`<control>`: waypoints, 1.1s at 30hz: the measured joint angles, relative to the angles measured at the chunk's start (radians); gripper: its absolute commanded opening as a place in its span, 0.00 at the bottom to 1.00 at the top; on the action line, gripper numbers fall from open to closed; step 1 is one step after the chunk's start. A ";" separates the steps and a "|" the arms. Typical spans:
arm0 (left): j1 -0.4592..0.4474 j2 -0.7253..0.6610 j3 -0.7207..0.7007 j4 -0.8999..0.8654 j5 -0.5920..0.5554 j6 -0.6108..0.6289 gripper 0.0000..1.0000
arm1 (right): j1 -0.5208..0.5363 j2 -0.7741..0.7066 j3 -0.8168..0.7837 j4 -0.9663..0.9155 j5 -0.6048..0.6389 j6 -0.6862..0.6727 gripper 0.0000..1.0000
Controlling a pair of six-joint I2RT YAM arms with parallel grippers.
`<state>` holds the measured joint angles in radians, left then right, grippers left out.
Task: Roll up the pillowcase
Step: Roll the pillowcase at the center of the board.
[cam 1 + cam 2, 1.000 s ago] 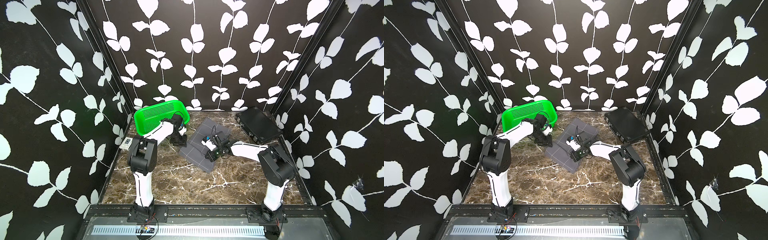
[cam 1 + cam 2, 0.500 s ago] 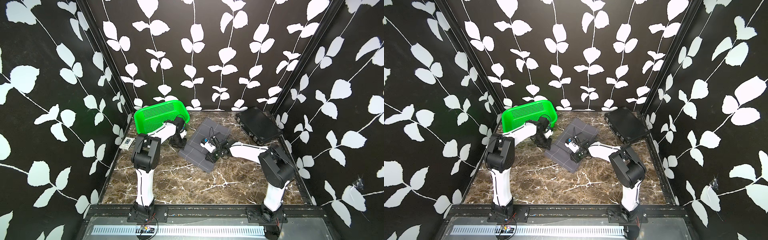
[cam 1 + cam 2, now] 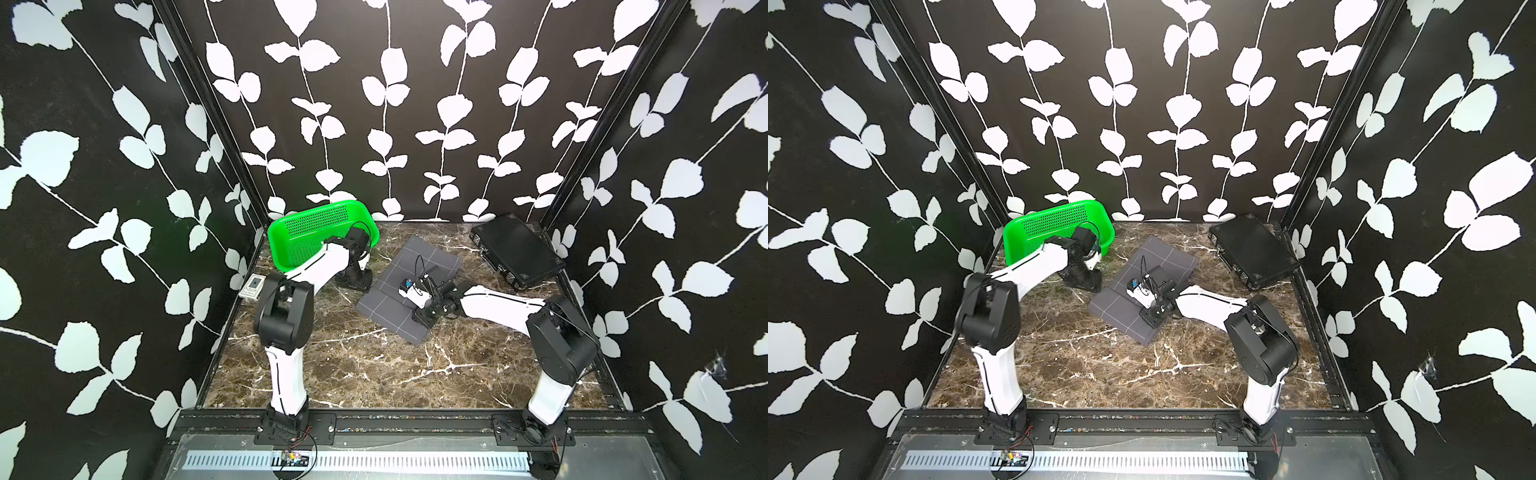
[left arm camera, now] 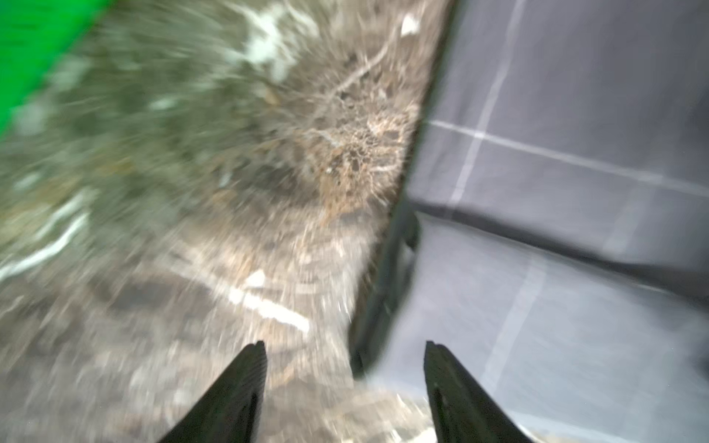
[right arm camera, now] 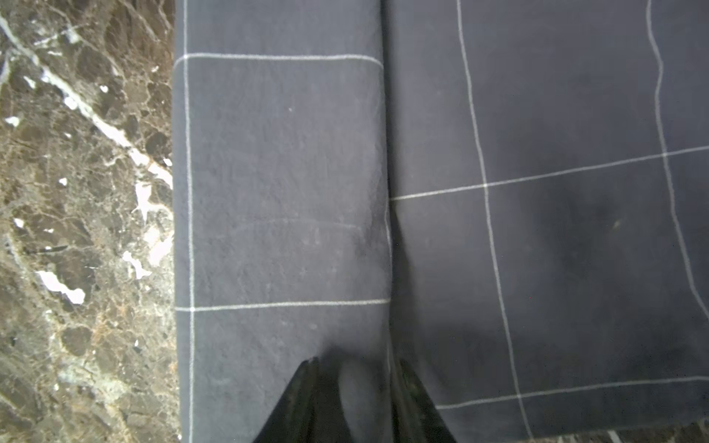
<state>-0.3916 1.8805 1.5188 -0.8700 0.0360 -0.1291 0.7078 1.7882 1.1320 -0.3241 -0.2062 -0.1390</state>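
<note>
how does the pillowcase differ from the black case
The pillowcase is soft grey cloth with white grid lines; the black case is plain and rigid. The pillowcase lies mid-table under the right gripper; the black case sits in a far corner. Both lie flat on the table.

Enclosure of three walls, black with a white leaf-and-vine print. Back wall fills upper centre of frame in both top views; left wall and right wall run down the frame sides. Black corner posts at both back corners. Floor, lower centre: brown marble-pattern surface, white veins. Black frame rail along its front edge; beneath it, a white slotted strip on grey metal. Light even, shadows soft.
</note>
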 measured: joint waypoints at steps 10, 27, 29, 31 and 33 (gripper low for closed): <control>-0.195 -0.349 -0.429 0.227 0.011 -0.579 0.70 | -0.010 -0.114 -0.030 0.008 -0.006 0.031 0.50; -0.241 -0.259 -0.735 0.829 0.034 -1.066 0.53 | -0.024 -0.252 -0.089 -0.011 0.061 0.001 0.60; -0.241 -0.249 -0.741 0.859 0.038 -1.082 0.46 | -0.026 -0.260 -0.093 -0.018 0.065 -0.003 0.60; -0.241 -0.244 -0.750 0.883 0.042 -1.091 0.41 | -0.027 -0.269 -0.093 -0.027 0.068 -0.005 0.60; -0.241 -0.241 -0.750 0.885 0.045 -1.095 0.36 | -0.028 -0.275 -0.093 -0.032 0.069 -0.007 0.60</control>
<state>-0.6327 1.6398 0.7689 0.0147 0.0811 -1.2240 0.6800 1.5135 1.0386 -0.3565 -0.1371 -0.1459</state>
